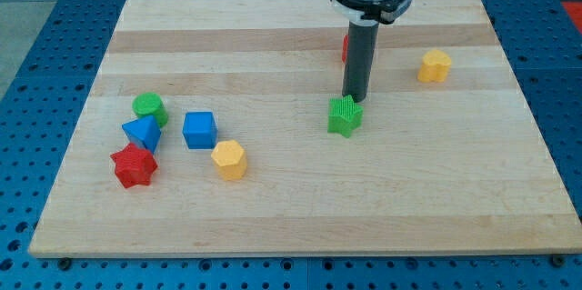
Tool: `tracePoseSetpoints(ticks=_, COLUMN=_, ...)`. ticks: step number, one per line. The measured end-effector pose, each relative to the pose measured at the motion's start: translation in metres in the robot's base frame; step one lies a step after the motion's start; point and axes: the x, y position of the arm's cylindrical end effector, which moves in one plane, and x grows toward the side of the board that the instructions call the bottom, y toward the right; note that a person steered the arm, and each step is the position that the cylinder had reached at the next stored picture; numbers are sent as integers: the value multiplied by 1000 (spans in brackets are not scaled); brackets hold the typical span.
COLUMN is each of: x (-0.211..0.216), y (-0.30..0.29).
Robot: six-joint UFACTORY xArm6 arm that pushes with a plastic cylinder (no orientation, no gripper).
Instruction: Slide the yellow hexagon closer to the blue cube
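The yellow hexagon (229, 159) lies at the lower left of the wooden board (300, 208), just right of and below the blue cube (199, 130), almost touching it. My tip (353, 99) stands near the board's middle, far to the right of both, right behind a green star-shaped block (345, 115). The rod rises from there to the arm's head at the view's top.
A green cylinder (148, 106), a blue triangular block (142, 132) and a red star (134, 165) cluster left of the blue cube. A red block (346, 48) is mostly hidden behind the rod. A yellow block (435, 66) sits at the upper right.
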Motion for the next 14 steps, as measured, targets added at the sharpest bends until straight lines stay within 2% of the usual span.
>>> tracePoseSetpoints(ticks=2, x=16, y=8)
tracePoseSetpoints(ticks=3, x=24, y=54)
tracePoseSetpoints(ticks=5, x=100, y=78)
tracePoseSetpoints(ticks=7, x=171, y=55)
tracePoseSetpoints(ticks=9, x=166, y=-63)
tracePoseSetpoints(ticks=10, x=151, y=-109)
tracePoseSetpoints(ticks=11, x=132, y=-141)
tracePoseSetpoints(ticks=13, x=130, y=-169)
tracePoseSetpoints(ticks=14, x=114, y=-178)
